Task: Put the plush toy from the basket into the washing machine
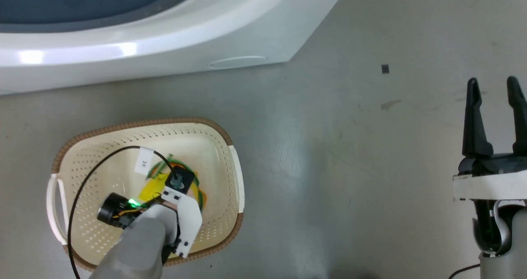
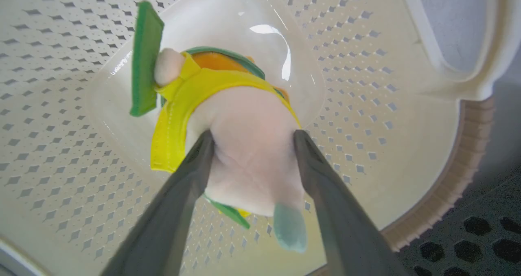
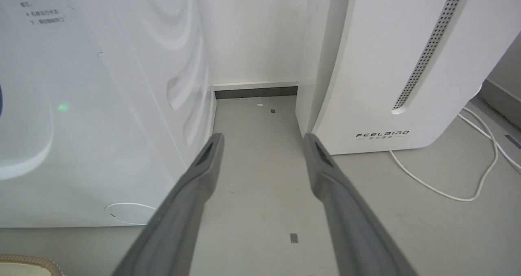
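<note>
Toy spot: small soft plush toy with a pale pink head, yellow body and green and orange bits [image 2: 248, 162], mid-frame in the left wrist view, down inside the cream perforated plastic basket with the brown woven-look rim [image 1: 164, 122] at the lower left of the head view.
Lift status: it's not clear of the basket bottom yet.
Left claw [image 2: 253, 135]: open around the toy's pink head, one dark finger on each side, tips ending near the yellow collar.
Right claw [image 1: 493, 81]: spread wide, nothing in it, far right of the head view over the bare grey floor [image 1: 329, 147].
Washer: big white front-loading washing machine [image 1: 164, 44] across the upper left of the head view, apart from the basket. Can't tell if the door's open.
Risk 1: squishy fabric in a two-finger pinch, so probably a slip on the lift or swing, landing in the basket or on the floor.
Risk 2: loose green leaf flap [image 2: 144, 60], upper left of the wrist view, could snag a handle slot or the rim on the way out.
Risk 3: black cable [image 1: 82, 180] looping over the basket, could hook the rim and drag or tip the light plastic.
</note>
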Motion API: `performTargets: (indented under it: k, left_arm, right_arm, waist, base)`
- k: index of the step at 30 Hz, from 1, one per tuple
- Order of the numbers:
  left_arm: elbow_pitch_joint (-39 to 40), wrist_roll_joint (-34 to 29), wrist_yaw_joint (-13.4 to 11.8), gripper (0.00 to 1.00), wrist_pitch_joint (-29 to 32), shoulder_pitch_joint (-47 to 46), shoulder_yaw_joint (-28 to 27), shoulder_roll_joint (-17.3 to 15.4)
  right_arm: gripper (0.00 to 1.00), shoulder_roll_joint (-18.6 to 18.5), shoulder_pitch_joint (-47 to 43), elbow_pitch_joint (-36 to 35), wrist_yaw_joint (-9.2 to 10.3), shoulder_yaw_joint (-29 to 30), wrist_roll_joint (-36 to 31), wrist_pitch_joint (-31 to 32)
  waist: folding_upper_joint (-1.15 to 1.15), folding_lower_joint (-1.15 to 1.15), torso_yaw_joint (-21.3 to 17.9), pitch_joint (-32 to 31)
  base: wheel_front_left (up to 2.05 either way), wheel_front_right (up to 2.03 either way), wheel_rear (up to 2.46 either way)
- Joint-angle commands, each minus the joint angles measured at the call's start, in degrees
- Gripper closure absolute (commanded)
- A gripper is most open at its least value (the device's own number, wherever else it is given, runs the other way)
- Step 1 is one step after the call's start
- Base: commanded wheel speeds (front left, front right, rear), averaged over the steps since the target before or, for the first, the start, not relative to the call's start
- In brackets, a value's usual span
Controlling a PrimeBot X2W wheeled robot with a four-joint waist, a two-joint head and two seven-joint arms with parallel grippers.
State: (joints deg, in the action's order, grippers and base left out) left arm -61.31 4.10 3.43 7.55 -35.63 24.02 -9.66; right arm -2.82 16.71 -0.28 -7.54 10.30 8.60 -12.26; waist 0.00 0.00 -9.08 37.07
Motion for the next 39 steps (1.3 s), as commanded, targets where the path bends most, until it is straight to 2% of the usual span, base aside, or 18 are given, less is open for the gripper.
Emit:
performTargets:
  k: [1,20,21,22,32,39]
  left_arm:
    - [-1.5,-0.1,-0.4,0.0,0.3,-1.6,0.7,-0.6]
    - [-12.6,0.9,-1.4,0.0,1.4,-10.8,7.2,-2.3]
    - [-12.6,0.8,-1.4,0.45,1.3,-10.8,7.4,-2.3]
    - [-12.6,0.9,-1.3,1.0,1.2,-10.8,7.5,-2.2]
    - [-12.6,2.0,-0.6,1.0,1.5,-10.5,8.1,-2.3]
    - [-12.6,3.1,-0.4,1.0,-1.7,-9.0,8.3,-1.0]
  right_arm:
    - [0.0,-0.1,1.5,-0.2,0.05,0.3,0.3,-0.5]
    - [0.0,-0.1,5.8,-0.5,0.05,2.5,0.8,-2.7]
    - [0.0,-0.1,5.8,-0.5,0.05,2.5,0.8,-2.7]
    - [0.0,-0.1,5.8,-0.6,0.05,2.5,0.7,-2.7]
    - [0.0,-0.1,5.8,-0.5,0.05,2.1,0.3,-2.7]
    - [0.0,-0.1,4.6,0.1,0.05,1.8,-1.0,-2.7]
  waist:
    - [0.0,0.0,-0.4,1.5]
    - [0.0,0.0,-1.5,11.3]
    - [0.0,0.0,-1.4,11.2]
    - [0.0,0.0,-1.3,11.1]
    - [0.0,0.0,-1.2,10.2]
    - [0.0,0.0,-0.7,6.4]
  base:
    - [0.0,0.0,0.0]
    - [0.0,0.0,0.0]
    - [0.0,0.0,0.0]
    - [0.0,0.0,0.0]
    - [0.0,0.0,0.0]
    - [0.0,0.0,0.0]
